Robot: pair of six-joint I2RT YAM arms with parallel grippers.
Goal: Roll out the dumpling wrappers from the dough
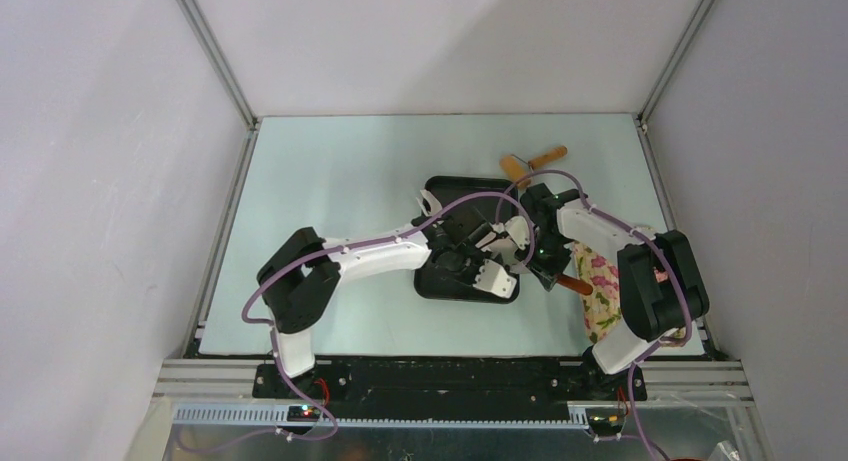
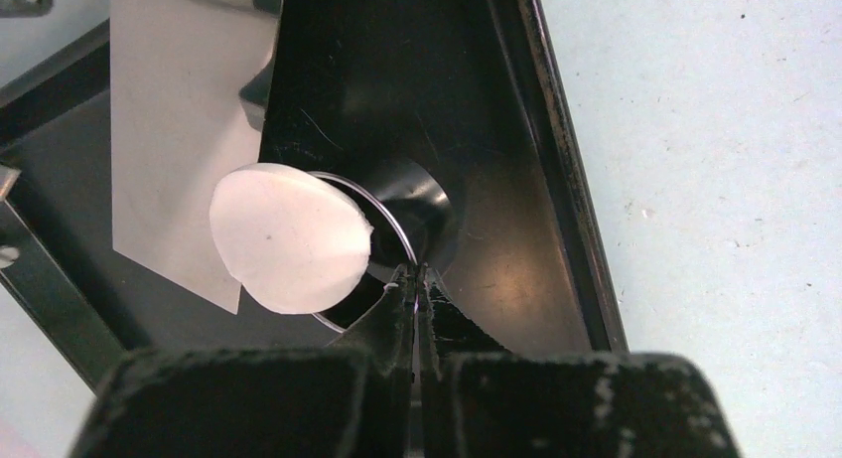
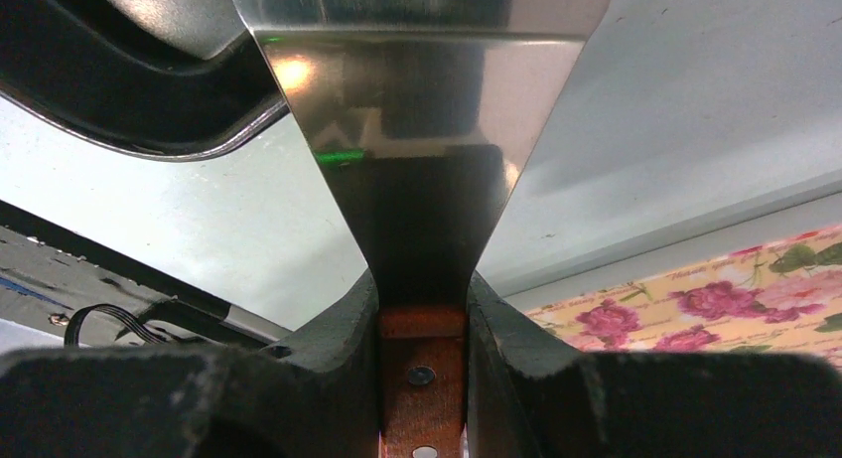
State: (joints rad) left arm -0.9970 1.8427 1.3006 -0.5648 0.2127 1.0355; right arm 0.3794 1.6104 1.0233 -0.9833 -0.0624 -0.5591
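Steadiness, I judge, explains my holds: left gripper (image 2: 417,284) pinched shut on the rim of the round steel cup (image 2: 429,208), right gripper (image 3: 422,299) clamping the wooden-handled steel spatula (image 3: 417,130) partly under the flat white dough disc (image 2: 288,237).

The dough (image 2: 288,239) covers half the steel cup (image 2: 402,225); the spatula (image 3: 417,90) is cropped above.

Wide open lane down the table's (image 1: 320,181) left side and along its far edge. The middle is jammed: both arms meet over the black tray (image 1: 445,289), with the left gripper (image 2: 417,277) pinched on the steel cup (image 2: 432,205) rim and the right gripper (image 3: 422,304) clamping the spatula (image 3: 417,90), its blade in by the dough (image 2: 288,239). The rolling pin (image 1: 533,163) guards the tray's far right corner. The floral cloth (image 1: 598,296) fills the table's near right corner.
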